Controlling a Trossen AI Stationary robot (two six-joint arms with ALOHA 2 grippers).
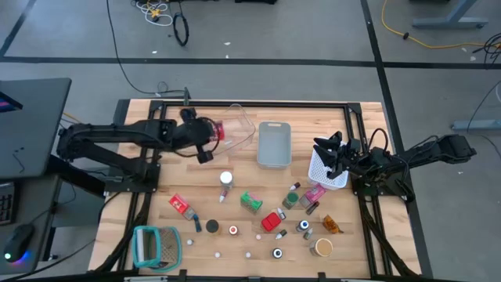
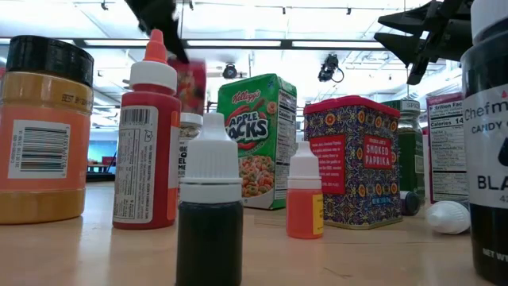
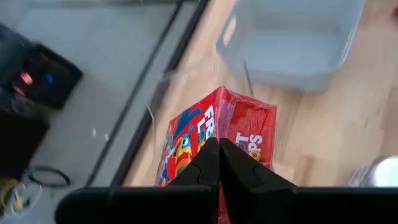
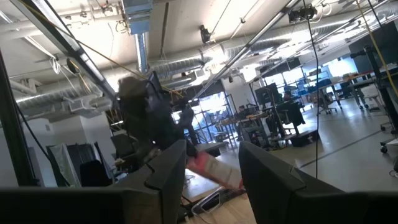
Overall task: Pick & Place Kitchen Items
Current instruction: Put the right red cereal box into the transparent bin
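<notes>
L gripper (image 1: 210, 135) is at the far-left part of the table, carrying a red packet (image 3: 217, 134). In L wrist view my fingers (image 3: 211, 165) are pinched nearly together on the packet's near edge, so jaws narrow and holding it. The packet hangs out ahead of the tips, its long axis running roughly along the gripper's reach.

Key relation for next move: the clear bin (image 1: 239, 125) lies just beyond the gripper, toward table centre, touching or overlapping the packet in high view. Cannot tell from above whether the packet is already over the bin mouth or just beside its rim. L wrist view shows a faint clear edge crossing in front of the packet, and the grey bin (image 1: 274, 144) further on. My judgement: drop target is the clear bin, so carry goes on along the packet's own long axis, short travel only.

R gripper (image 1: 333, 150) waits over the white bin (image 1: 327, 175) on the right side, fingers (image 4: 168, 171) apart with nothing between them.

Rest of kitchen items are spread across the near half: green packet (image 1: 251, 202), a second red packet (image 1: 179, 204), brown jar (image 1: 322, 247). Green packet sits about mid-table, no clear nearer arm. Risk: thin pinch on a light packet, may swing on release.
</notes>
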